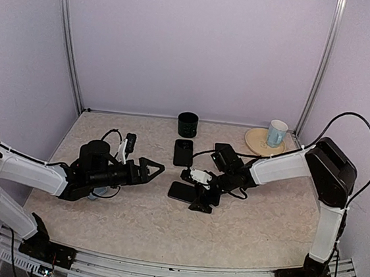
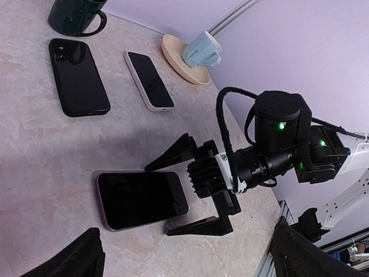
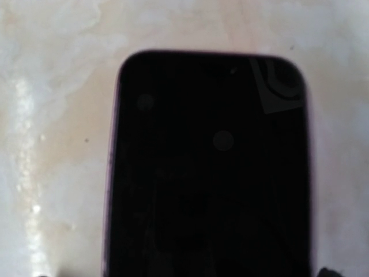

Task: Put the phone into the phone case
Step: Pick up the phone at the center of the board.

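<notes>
Phone lies flat, screen up, around the middle of the table, dark glass with a thin purple rim. The right wrist view is filled with its screen, blurry, nothing else readable. Right gripper is down low at the phone's right end, jaws spread wide, one finger on each long side of the phone, nothing clamped. Cannot tell whether the fingers touch the phone's edges. Left gripper hangs just left of the phone, pointing at it, jaws also spread, holding nothing and apart from the phone. Phone case is black, lies flat between the phone and the far edge, not touching the phone, with its camera cutout at the far end. Second phone, with a white rim, lies just to the right of the case and parallel to it. Dark mug stands upright by the middle of the far edge, just beyond the case. Plate sits in the far right corner with a light blue mug standing on it. Both arms reach in from the near edge.
</notes>
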### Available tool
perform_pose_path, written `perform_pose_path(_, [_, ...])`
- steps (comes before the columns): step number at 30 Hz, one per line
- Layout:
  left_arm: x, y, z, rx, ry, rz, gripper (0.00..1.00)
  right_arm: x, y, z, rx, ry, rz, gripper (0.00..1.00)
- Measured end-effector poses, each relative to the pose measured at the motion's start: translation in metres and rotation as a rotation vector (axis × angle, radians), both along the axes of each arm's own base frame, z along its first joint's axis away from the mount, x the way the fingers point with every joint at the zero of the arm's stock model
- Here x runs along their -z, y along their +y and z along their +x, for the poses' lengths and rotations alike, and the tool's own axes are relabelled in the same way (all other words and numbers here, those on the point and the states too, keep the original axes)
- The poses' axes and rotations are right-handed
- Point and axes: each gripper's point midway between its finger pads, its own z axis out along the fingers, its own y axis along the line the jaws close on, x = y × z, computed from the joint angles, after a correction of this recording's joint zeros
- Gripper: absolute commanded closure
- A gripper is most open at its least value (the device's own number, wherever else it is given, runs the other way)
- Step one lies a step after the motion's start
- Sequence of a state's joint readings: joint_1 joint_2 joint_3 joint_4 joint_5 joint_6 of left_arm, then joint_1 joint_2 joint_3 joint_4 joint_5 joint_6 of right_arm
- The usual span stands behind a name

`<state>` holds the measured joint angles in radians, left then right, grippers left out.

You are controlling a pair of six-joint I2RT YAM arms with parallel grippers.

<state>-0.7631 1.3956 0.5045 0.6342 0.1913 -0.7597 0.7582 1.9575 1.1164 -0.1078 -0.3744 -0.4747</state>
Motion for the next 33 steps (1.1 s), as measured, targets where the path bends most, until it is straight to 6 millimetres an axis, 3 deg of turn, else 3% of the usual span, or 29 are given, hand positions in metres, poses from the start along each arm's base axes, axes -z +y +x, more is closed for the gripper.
perform_pose_path(10, [0.002,0.002,0.001,-0.012,0.000,0.005,0.01,0.003,0.007,0.009,-0.008,0.023,0.021,0.14])
perform_pose_path(16, [0.006,0.004,0.001,-0.018,0.006,0.013,0.01,0.004,0.007,0.012,0.011,0.027,0.021,0.34])
perform_pose_path(22, [0.006,0.006,0.003,-0.025,0.006,0.014,0.01,0.003,0.007,0.014,0.029,0.032,0.020,0.45])
perform_pose_path(33, [0.011,0.011,0.005,-0.040,0.013,0.022,0.01,0.000,0.003,0.013,0.071,-0.008,0.040,0.46])
